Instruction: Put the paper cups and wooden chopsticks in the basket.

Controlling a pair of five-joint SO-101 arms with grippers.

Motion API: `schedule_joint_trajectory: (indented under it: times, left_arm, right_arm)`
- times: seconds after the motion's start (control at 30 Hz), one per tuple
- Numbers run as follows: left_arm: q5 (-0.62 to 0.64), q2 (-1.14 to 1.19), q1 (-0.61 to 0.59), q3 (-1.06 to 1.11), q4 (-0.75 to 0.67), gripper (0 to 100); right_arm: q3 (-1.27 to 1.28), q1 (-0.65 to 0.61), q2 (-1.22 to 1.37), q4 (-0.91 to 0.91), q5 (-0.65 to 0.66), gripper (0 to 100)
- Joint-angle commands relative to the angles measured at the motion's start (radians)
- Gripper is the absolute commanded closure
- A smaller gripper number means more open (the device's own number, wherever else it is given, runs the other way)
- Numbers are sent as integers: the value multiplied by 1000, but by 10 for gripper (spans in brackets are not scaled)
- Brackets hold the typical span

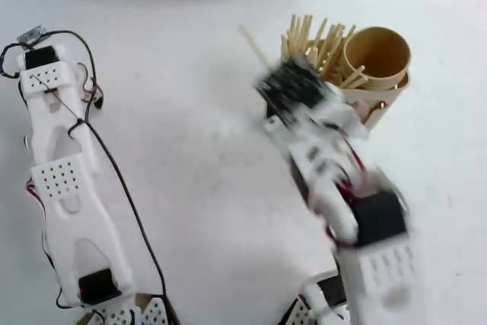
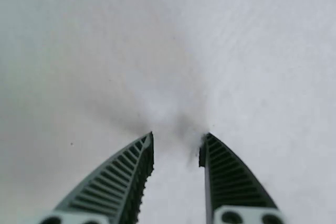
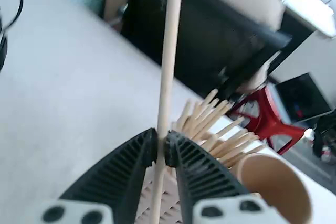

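The right end effector (image 3: 161, 148) is pinched shut on one wooden chopstick (image 3: 169, 61), upright by the basket (image 3: 169, 205) with its paper cup (image 1: 378, 52); I'd lower it tip-first before releasing, while the left end effector (image 2: 176, 142) gapes open over the table (image 2: 79, 51).

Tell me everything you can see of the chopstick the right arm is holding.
The held chopstick is a single pale, round wooden stick with a blunt cut end. The right end effector pinches it partway along, both pads touching. It sticks out past the fingertips, beside the bundled chopsticks and paper cup.
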Motion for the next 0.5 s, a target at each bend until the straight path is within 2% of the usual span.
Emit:
schedule_joint_trajectory:
  times: [0.0, 0.2, 0.33, 0.47]
  left_arm:
    - [3, -13, 8, -48, -12, 842]
    - [3, -12, 8, -48, -12, 842]
    - [3, -12, 8, -46, -9, 842]
    - [3, -12, 8, -46, -9, 842]
  right_arm:
    - [-8, 24, -225, -50, -78, 982]
    - [5, 31, -232, -395, -203, 982]
    - [31, 39, -87, -616, -222, 981]
    - [38, 105, 107, -743, -227, 981]
